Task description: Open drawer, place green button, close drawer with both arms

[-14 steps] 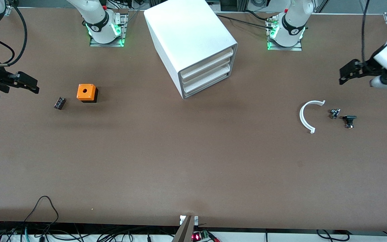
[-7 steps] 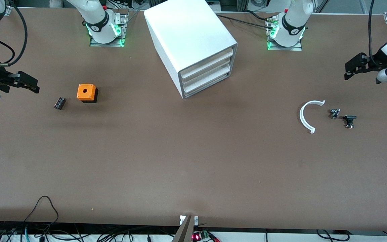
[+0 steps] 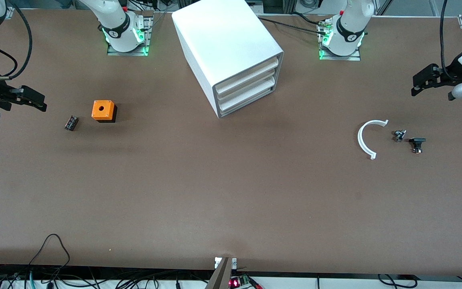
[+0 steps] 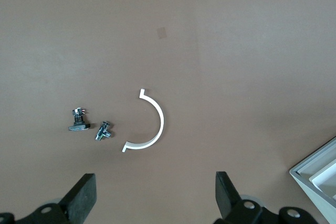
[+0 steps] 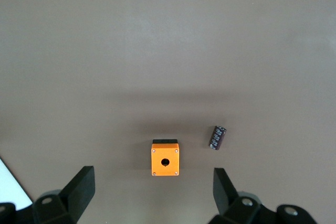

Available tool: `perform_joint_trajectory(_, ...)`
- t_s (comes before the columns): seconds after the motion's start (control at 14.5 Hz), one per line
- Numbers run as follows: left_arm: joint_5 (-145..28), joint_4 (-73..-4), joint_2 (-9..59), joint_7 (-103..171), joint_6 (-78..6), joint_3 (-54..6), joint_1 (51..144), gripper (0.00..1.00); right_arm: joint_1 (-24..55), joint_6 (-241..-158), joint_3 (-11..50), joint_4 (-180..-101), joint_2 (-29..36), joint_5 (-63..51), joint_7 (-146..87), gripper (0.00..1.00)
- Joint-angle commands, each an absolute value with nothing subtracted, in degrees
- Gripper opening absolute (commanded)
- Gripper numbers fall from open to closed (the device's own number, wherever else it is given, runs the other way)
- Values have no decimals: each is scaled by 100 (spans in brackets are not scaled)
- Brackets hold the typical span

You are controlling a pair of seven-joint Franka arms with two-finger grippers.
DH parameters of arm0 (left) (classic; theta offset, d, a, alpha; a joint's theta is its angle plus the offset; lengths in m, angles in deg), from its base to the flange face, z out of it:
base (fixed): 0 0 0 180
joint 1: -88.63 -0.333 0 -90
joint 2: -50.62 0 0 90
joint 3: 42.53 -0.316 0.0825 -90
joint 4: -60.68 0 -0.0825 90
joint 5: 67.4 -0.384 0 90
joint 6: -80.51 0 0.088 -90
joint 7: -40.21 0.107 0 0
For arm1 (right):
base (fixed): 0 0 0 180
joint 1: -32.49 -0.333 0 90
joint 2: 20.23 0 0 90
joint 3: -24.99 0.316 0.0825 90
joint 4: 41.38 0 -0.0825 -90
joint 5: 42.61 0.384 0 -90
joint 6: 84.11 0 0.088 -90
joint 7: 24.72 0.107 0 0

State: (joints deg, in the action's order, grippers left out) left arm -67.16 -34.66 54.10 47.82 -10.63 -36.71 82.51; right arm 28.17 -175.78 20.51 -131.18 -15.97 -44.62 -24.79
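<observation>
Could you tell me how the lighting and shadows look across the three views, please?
Front view: even overhead light, a soft shadow beside the orange cube, green glow at both arm bases. Left wrist view: flat light, the white arc sharp. Right wrist view: a broad dim shadow band on the table by the cube.

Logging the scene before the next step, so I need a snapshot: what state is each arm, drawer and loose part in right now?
Left gripper: open, empty, in the air at the left arm's end of the table.
Right gripper: open, empty, in the air at the right arm's end.
Cabinet: upright.
Lowest drawer: shut.
Orange cube: on the table, hole up.
Ribbed part: lying beside the cube.
White arc: flat on the table.
</observation>
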Motion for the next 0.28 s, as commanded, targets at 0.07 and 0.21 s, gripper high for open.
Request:
perform_joint_trajectory(0.07, -6600, -3319, 5352, 4917, -993, -3681, 8222, 100, 2836, -17526, 2095, -13041, -1575, -4516, -2455, 100)
perform_joint_trajectory(0.21, -6600, -3319, 5352, 4943, -1001, -3681, 8222, 100, 2836, -17560, 2095, -13024, -1575, -4516, -2455, 100)
